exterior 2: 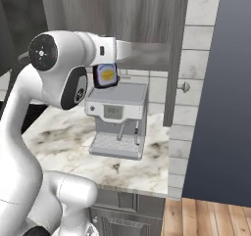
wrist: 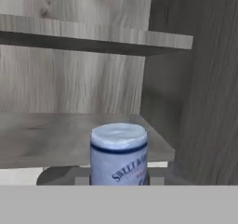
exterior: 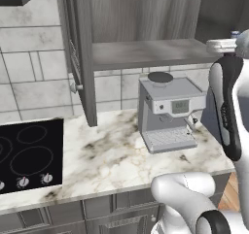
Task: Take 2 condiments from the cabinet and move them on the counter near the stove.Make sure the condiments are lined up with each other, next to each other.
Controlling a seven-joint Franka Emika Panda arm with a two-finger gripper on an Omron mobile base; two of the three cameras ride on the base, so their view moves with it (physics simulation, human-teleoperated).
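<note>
One bottle (wrist: 119, 153) with a blue-white cap sits clamped in the gripper (exterior 2: 105, 76), held at the near edge of the cabinet (exterior: 146, 14) shelf. One coffee machine (exterior: 168, 114) stands below on the counter (exterior: 107, 153); one stove (exterior: 29, 155) lies far left.
</note>
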